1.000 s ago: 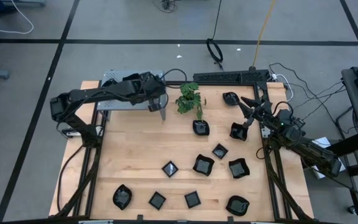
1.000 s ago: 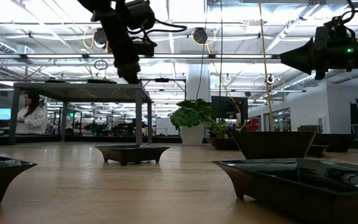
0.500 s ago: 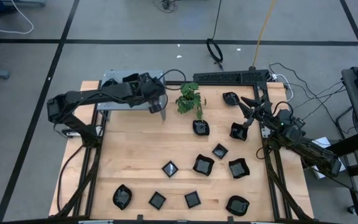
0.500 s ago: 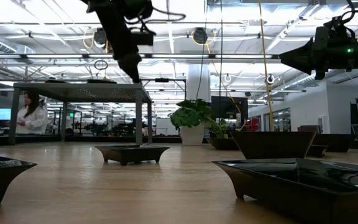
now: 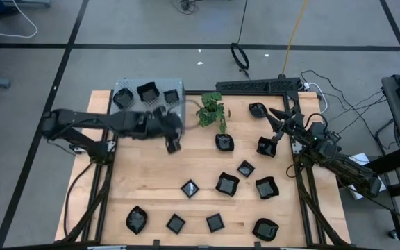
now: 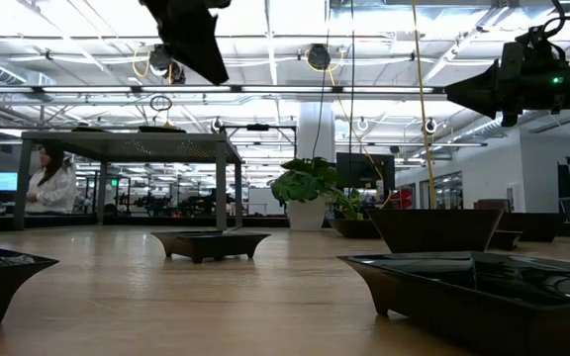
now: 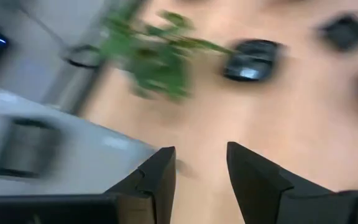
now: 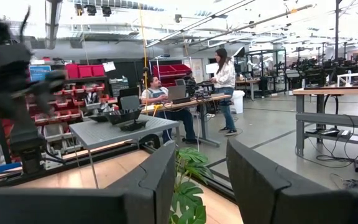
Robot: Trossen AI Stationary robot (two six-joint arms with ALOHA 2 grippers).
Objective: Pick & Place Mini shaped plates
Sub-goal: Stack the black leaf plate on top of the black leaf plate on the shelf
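Glossy black plates (image 5: pixel 227 184) on a smooth pale wood table (image 5: pixel 144 180); grey perforated metal shelf (image 5: pixel 172 87)

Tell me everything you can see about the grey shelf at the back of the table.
The shelf is a small grey raised platform, apparently perforated metal, with a flat top on thin straight legs. It stands upright at the table's back left corner, left of the plant. Three black plates sit on its top. In the high view the left tool is off it, over the bare wood in front, touching nothing.
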